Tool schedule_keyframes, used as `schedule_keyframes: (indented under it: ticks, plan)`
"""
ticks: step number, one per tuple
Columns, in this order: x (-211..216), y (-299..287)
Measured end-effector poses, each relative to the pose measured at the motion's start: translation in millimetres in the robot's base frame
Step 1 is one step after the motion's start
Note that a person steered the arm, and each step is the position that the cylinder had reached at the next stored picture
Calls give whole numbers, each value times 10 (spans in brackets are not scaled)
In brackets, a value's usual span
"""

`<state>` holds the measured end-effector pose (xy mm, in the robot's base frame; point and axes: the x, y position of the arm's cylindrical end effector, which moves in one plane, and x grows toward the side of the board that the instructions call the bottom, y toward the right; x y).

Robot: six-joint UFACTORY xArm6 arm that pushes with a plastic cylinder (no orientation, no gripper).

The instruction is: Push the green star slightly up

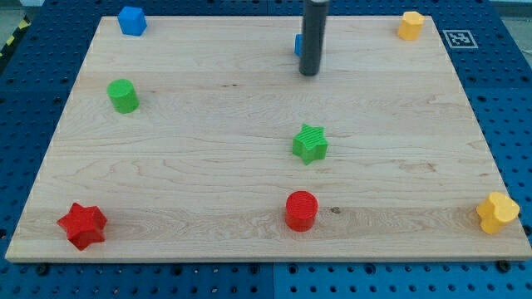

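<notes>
Nearest along the pale wood-grain counter (pixel 208 183) sit a red star (pixel 82 225) at left, a red cylinder (pixel 301 210) centrally, and a lobed yellow block (pixel 497 213) at right. Just beyond the cylinder lies the ridged green star (pixel 310 143); a green cylinder (pixel 123 95) stands far left. Farther back, my tip (pixel 309 73) hangs upright, well beyond the star, hiding part of a blue block (pixel 297 44). No pincer exists. Far corners hold a blue block (pixel 131 20) and a yellow block (pixel 410 25).
</notes>
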<state>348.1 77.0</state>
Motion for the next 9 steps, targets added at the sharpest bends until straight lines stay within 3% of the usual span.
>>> schedule_keyframes:
  ticks: [2, 4, 7, 9]
  plan:
    - [1000, 602]
    - [1866, 441]
    - [1466, -237]
    - [1208, -302]
